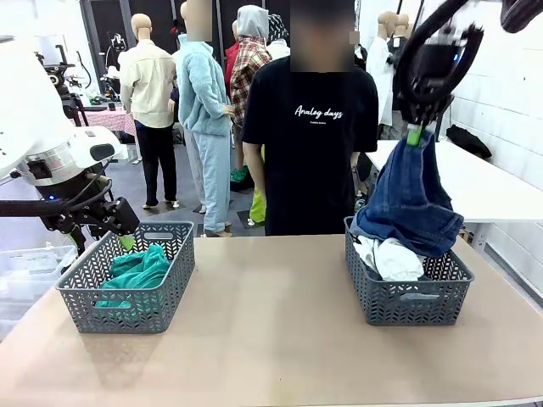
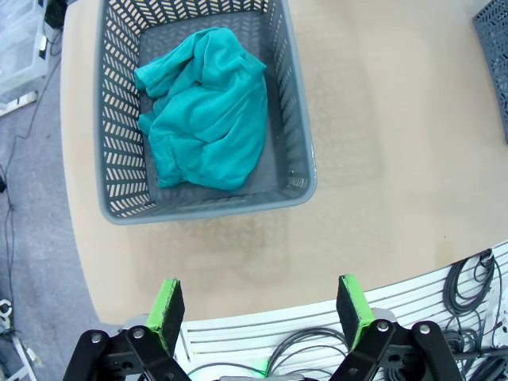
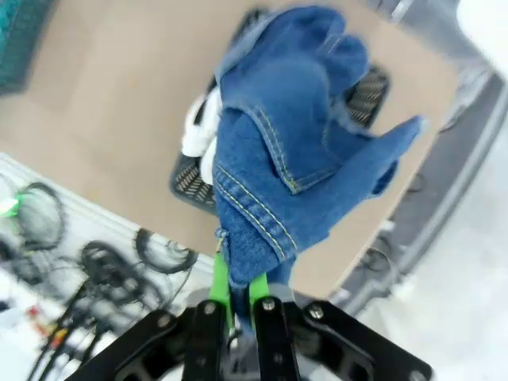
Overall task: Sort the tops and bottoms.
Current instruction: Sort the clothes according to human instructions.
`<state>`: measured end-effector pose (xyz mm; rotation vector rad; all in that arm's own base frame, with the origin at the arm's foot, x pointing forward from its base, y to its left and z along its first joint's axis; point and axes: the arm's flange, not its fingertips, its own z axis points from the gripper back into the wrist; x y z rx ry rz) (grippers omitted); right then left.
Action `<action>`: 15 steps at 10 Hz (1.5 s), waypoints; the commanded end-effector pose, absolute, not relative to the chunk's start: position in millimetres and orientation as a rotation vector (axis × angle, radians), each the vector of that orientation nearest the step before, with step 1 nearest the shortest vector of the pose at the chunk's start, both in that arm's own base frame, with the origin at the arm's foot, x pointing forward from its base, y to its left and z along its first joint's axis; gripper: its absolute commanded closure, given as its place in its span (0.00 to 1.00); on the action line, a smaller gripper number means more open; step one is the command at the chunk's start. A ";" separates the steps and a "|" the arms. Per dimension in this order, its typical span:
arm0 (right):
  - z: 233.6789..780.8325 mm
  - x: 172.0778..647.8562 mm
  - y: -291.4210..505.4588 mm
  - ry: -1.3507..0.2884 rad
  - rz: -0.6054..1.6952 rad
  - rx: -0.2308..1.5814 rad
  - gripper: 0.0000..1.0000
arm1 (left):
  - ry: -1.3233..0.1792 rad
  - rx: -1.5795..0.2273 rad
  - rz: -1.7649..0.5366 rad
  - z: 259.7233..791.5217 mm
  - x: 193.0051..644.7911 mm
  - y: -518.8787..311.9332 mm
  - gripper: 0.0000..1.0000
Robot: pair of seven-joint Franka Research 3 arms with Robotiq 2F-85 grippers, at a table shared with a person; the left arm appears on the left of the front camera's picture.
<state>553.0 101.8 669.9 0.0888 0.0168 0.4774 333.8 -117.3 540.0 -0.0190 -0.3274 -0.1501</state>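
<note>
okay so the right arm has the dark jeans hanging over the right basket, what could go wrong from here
The right pincer pinches only an edge of the dark jeans, so they might slip early. Their lower folds drape over the right basket rim, so a release now could leave them hanging outside, above the white garment.

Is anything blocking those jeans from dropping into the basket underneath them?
Nothing visible does. The right gripper holds the dark denim above the right basket, whose top is open; a white garment already lies inside.
</note>
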 end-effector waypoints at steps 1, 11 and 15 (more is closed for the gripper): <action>620.3 565.7 106.4 0.045 0.395 0.102 1.00 | -0.330 -0.015 -0.164 539.7 332.8 -115.2 0.00; 535.5 587.1 119.4 0.017 0.327 -0.043 1.00 | -0.330 -0.015 -0.164 539.7 332.8 -115.2 0.00; 451.6 575.5 143.8 -0.170 0.348 -0.062 1.00 | -0.330 -0.015 -0.164 539.7 332.8 -115.2 0.00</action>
